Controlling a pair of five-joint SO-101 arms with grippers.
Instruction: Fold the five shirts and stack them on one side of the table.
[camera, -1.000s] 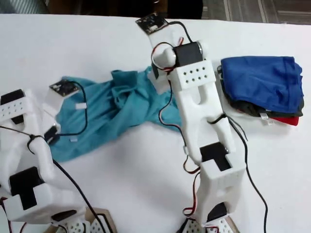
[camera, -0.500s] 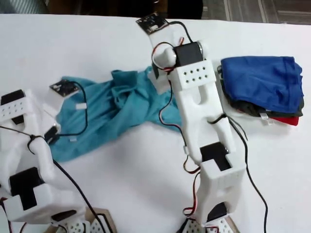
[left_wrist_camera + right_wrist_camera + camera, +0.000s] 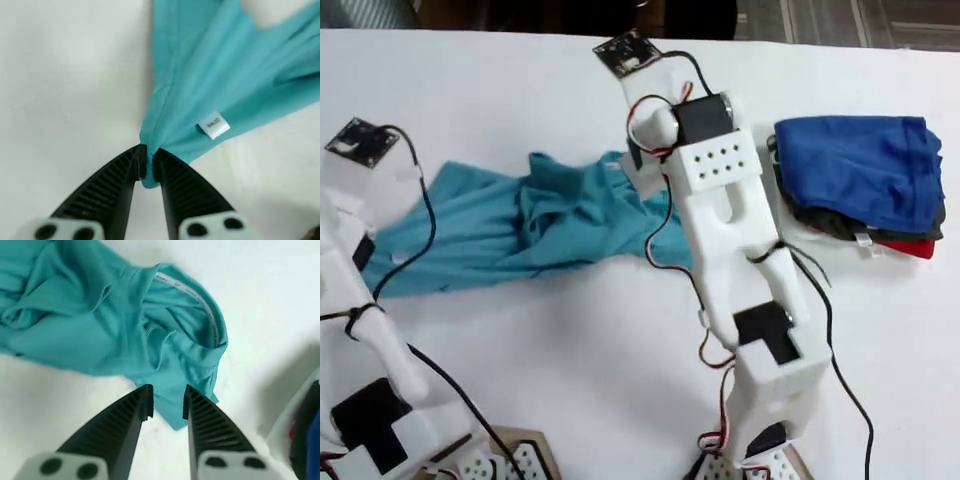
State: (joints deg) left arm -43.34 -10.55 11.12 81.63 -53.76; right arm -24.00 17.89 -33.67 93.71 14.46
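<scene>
A teal shirt (image 3: 520, 225) lies stretched across the table's left half, bunched in the middle. My left gripper (image 3: 148, 162) is shut on the edge of this teal shirt (image 3: 210, 75), near a small white label (image 3: 215, 125). The left arm (image 3: 350, 230) stands over the shirt's left end. My right gripper (image 3: 167, 400) hovers over the collar end of the teal shirt (image 3: 100, 315), its fingers slightly open with a cloth corner lying between them. A stack of folded shirts sits at the right, a blue shirt (image 3: 860, 170) on top of a dark one and a red one (image 3: 905, 247).
The right arm (image 3: 740, 260) runs up the middle of the white table (image 3: 570, 370), between the teal shirt and the stack. Loose black and red cables hang along both arms. The stack's edge (image 3: 310, 435) shows close to the right gripper.
The left arm has swung out to the left with the shirt's edge, pulling the teal shirt longer and flatter. The right arm has shifted slightly left.
</scene>
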